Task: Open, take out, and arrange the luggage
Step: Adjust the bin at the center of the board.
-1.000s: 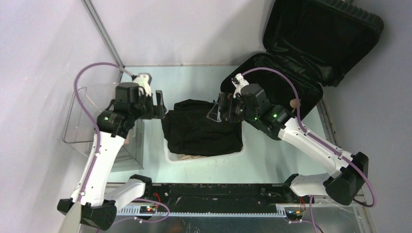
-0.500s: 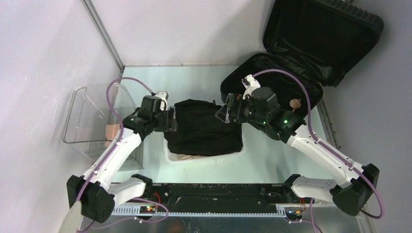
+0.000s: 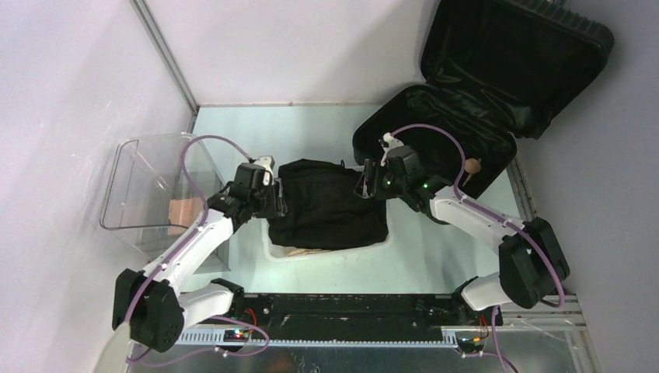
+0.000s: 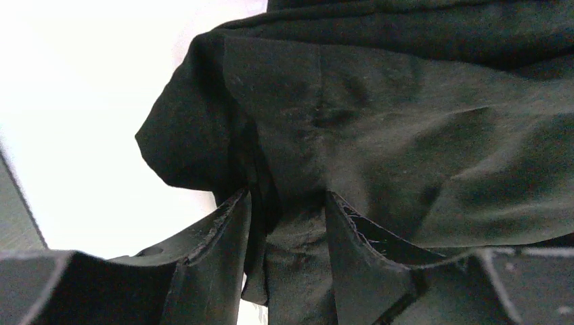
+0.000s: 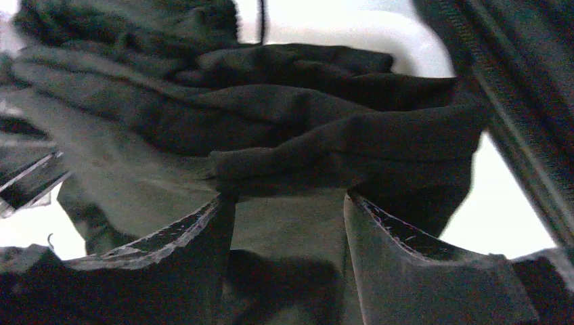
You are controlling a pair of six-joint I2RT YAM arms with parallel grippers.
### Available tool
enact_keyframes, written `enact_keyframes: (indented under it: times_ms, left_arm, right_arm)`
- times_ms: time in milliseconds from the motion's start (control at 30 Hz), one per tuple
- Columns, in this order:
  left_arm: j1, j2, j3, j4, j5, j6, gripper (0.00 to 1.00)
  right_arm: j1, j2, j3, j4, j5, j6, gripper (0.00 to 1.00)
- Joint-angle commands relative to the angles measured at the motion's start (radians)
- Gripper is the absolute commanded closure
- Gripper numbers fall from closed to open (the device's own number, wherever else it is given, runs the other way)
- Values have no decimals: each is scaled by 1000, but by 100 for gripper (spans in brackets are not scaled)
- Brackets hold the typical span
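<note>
The left gripper (image 4: 288,237) stands half-shut, pinching a bunched fold of the black garment (image 3: 326,206), while the right gripper (image 5: 288,233) straddles the opposite edge with cloth in its gap (whether it truly bites, I cannot tell). Both should have a firm hold before rising together and level, so the cloth clears the white basket (image 3: 334,253) without dragging it. The luggage (image 3: 513,62) lies open at the far right of the table (image 3: 295,128), lid up, just behind the right gripper.

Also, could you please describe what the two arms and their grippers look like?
Both the left arm and right arm have white link shells with black joint housings, and a purple cable loops along each. The left gripper and right gripper have black fingers with frayed edges.
</note>
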Motion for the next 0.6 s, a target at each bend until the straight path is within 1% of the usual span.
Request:
enact_keyframes:
  times_ms: [0, 100, 267, 400, 500, 567]
  left_arm:
    - [-10, 12, -29, 62, 59, 17, 49]
    - [-17, 49, -25, 72, 82, 27, 47]
    - [-41, 101, -34, 101, 87, 10, 48]
    - [-63, 96, -41, 120, 69, -10, 48]
    - [-70, 85, -30, 101, 44, -21, 48]
    - [-76, 69, -15, 81, 42, -30, 48]
  right_arm:
    - [-23, 33, -12, 55, 63, -27, 37]
    - [-28, 33, -54, 81, 55, -33, 34]
    - [-51, 6, -96, 62, 121, -23, 34]
    - [-84, -6, -106, 40, 161, -37, 35]
    - [-98, -20, -121, 32, 179, -51, 34]
    - [-87, -31, -125, 1, 227, -70, 34]
